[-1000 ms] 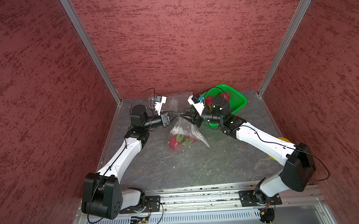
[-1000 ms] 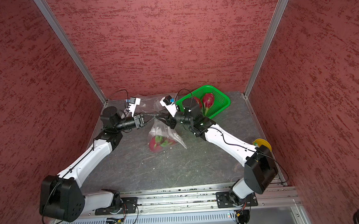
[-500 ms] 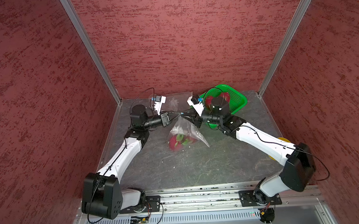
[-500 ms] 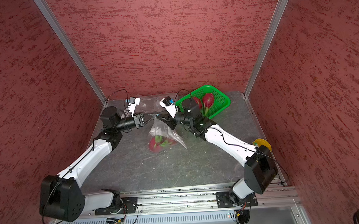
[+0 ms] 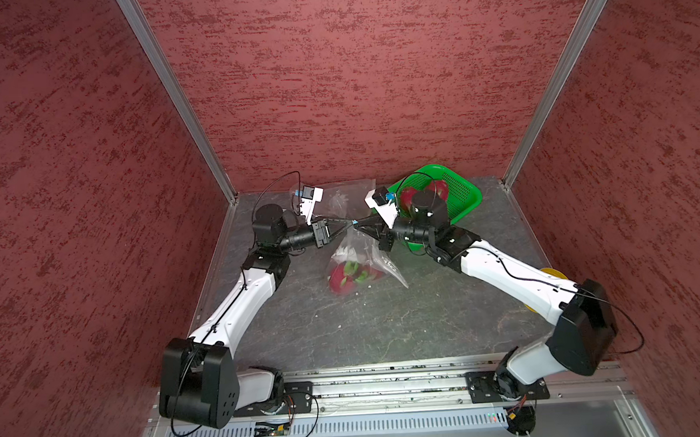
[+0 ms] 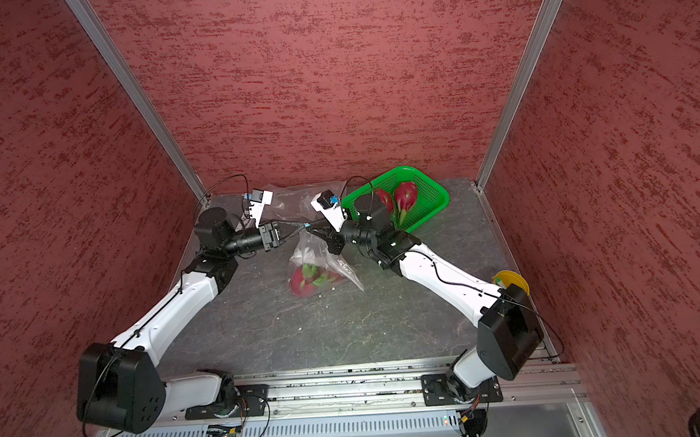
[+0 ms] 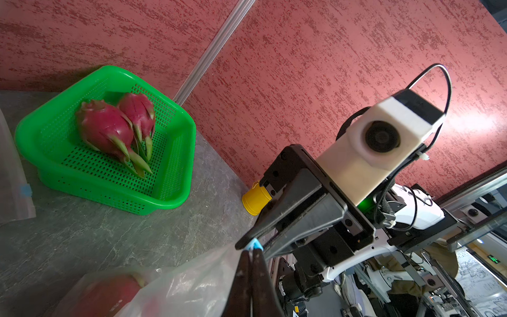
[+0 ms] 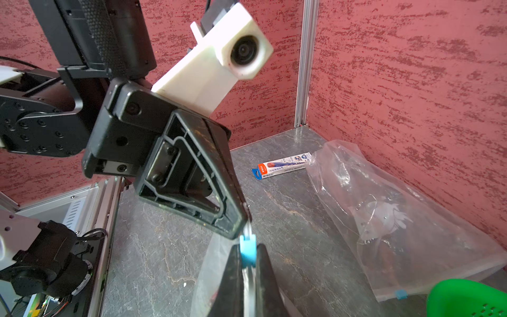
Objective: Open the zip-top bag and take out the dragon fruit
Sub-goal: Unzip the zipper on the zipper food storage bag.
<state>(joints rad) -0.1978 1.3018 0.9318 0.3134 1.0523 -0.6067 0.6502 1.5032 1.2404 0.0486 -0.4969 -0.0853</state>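
Two magenta, green-tipped dragon fruit [image 7: 104,129] in basket [image 7: 175,153], left gripper [image 7: 251,254], right gripper [image 8: 248,263] clamping bag [image 6: 313,251]

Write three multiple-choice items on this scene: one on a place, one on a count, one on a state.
1. Where does the green plastic mesh basket stand? A far right corner; B near left corner; C centre.
2. How many magenta dragon fruits lie in it? A one; B two; C four.
3. The clear zip-top bag of fruit is: A lying flat; B pinched by left gripper and right gripper; C in the basket.
Key: 1A, beside the back right post; 2B, two side by side; 3B, both shut on its top.
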